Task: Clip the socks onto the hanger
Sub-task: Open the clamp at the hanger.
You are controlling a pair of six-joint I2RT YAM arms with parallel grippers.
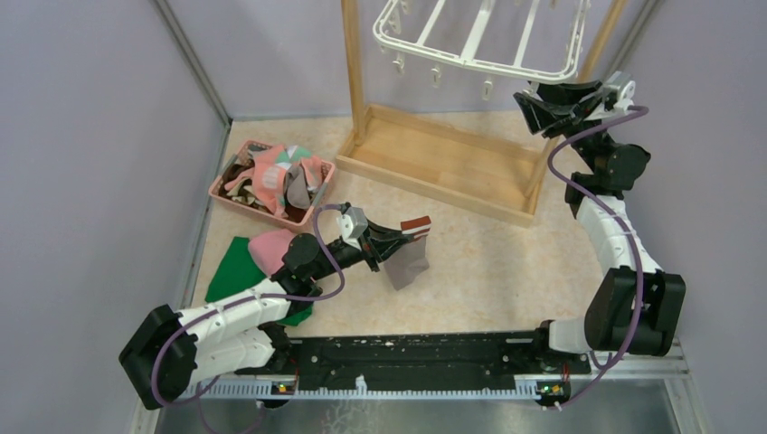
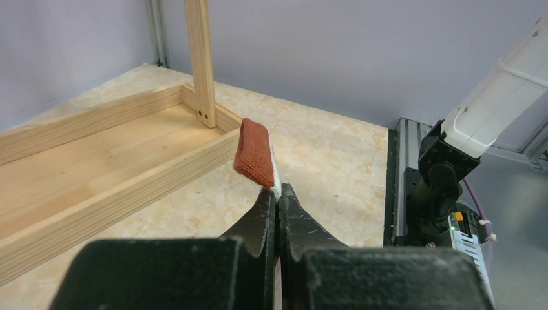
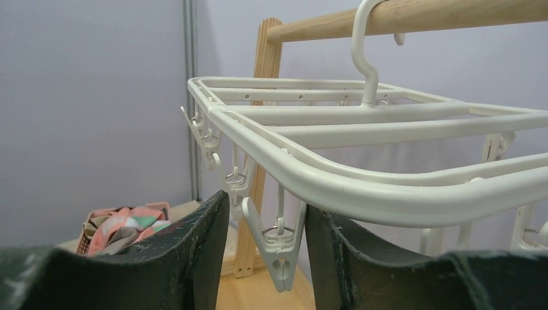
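Top external: a grey-brown sock (image 1: 409, 262) with a red-and-white cuff is pinched in the left gripper (image 1: 402, 237), jaws pressed together on the fabric just below the cuff. It is held clear of the table, in front of the wooden stand (image 1: 434, 167) and well below the rack. The remaining socks (image 1: 280, 176) are piled in the pink basket (image 1: 220, 187) at the left. A green cloth (image 1: 237, 267) and a pink cloth (image 1: 271, 246) lie flat beside the left arm.

Right wrist: the hanger (image 3: 362, 187) is hooked on the stand's top bar. One clip (image 3: 279, 248) at its near rim is straddled by the right gripper (image 3: 266, 203), fingers spread partway, one on each side. A gap is seen at the left finger; contact at the right finger cannot be told. The clip looks not yet squeezed open.

Progress, as judged: early.
- No sock is seen clipped on the parts of the hanger in view; the far side is cut off in the top view.
- One sock is picked and one clip is lined up.
- Left to do: clip pressed open, cuff raised into its jaws, clip released, then the same for every sock in the basket.
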